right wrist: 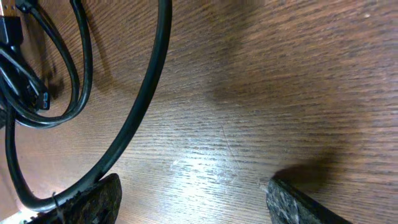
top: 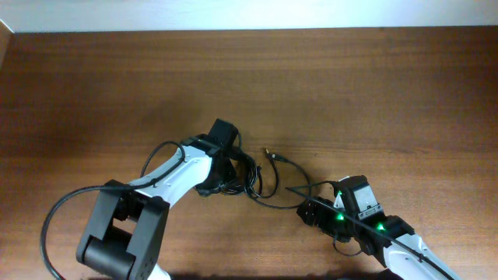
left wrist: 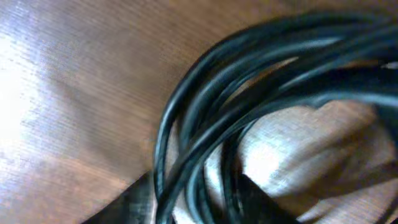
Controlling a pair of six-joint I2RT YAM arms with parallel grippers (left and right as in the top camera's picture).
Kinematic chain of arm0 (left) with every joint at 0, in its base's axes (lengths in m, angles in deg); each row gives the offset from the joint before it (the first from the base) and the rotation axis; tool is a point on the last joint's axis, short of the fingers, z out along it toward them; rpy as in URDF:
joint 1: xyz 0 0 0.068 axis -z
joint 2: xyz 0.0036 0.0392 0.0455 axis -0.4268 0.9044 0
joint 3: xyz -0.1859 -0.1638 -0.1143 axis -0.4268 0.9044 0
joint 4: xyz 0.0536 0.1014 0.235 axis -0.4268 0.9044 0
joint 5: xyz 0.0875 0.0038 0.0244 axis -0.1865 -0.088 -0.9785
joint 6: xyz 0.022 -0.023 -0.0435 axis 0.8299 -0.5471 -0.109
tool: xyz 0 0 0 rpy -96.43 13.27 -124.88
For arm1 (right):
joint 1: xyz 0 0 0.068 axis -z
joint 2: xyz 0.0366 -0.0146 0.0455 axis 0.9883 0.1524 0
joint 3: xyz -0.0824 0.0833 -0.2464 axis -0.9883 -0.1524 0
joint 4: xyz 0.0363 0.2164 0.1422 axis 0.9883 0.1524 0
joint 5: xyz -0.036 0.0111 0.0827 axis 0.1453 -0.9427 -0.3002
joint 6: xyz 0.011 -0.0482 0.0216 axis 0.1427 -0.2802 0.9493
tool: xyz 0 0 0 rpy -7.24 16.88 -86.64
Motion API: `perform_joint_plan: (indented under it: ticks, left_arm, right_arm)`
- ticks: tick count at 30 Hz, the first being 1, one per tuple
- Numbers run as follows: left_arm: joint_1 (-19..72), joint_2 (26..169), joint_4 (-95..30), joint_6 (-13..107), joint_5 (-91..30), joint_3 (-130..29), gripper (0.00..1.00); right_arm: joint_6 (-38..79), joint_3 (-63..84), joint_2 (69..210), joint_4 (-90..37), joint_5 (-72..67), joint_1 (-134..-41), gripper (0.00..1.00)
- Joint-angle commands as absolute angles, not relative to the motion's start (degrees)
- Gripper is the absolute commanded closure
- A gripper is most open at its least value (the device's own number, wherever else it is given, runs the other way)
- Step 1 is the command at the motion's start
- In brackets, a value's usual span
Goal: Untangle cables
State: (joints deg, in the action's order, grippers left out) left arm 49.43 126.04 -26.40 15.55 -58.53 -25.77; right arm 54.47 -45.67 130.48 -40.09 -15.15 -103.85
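Note:
The cables (top: 263, 189) lie as one black tangle at the table's middle, with a loose plug end (top: 270, 155) pointing up-left. My left gripper (top: 232, 173) is down on the tangle's left side. In the left wrist view, several blurred strands (left wrist: 249, 74) run between its fingers (left wrist: 199, 202), which are closing around them. My right gripper (top: 306, 208) sits just right of the tangle, low over the wood. In the right wrist view it is open and empty (right wrist: 189, 199). One cable (right wrist: 146, 93) curves past its left finger, and a coil with a plug (right wrist: 37, 93) lies at the far left.
The table is dark brown wood (top: 373, 93). Its far edge meets a pale wall (top: 233, 12) at the top. The arms' own thicker black cables (top: 58, 210) loop beside the left arm's base.

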Motion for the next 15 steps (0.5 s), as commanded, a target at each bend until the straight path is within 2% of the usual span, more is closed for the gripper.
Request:
perform_joint_plan:
  ticks: [1, 2, 4, 6, 7, 9, 10, 13, 15]
  left_arm:
    - [49.16, 130.33, -28.41, 15.44, -57.61, -24.11, 1.0]
    - [49.16, 130.31, -28.91, 15.64, -59.6, -24.13, 1.0]
    - [48.33, 129.48, -28.78, 17.86, -63.1, -25.84, 1.0]
    - [47.7, 127.07, -27.03, 22.43, -62.9, -28.2, 1.0]
    - [47.59, 124.75, -26.25, 26.37, -62.9, -28.94, 1.0]
    - [47.59, 118.31, -25.28, 35.26, -62.94, -29.18, 1.0]
    - [47.59, 113.78, -24.63, 38.98, -63.1, -29.18, 1.0]
    - [47.59, 102.15, -23.51, 41.56, -63.03, -29.18, 1.0]
    - [47.59, 95.07, -23.19, 41.54, -61.7, -29.18, 1.0]
  right_arm:
    - [53.64, -50.46, 133.13, -37.27, -6.15, -103.72, 0.29]
    - [53.64, -50.43, 133.13, -37.8, -6.78, -103.72, 0.36]
    - [53.64, -49.84, 133.11, -40.79, -9.88, -103.72, 0.38]
    - [53.58, -47.18, 133.11, -40.81, -14.36, -103.72, 0.46]
    - [53.38, -45.32, 133.06, -39.79, -15.94, -103.72, 0.47]
    - [46.65, -37.1, 132.97, -31.28, -19.11, -103.72, 0.53]
    - [39.67, -29.52, 132.95, -21.4, -19.44, -103.72, 0.54]
    - [29.69, -14.87, 132.86, -2.15, -19.46, -103.74, 0.54]
    - [28.92, -9.3, 131.82, 2.33, -22.08, -103.74, 0.54]
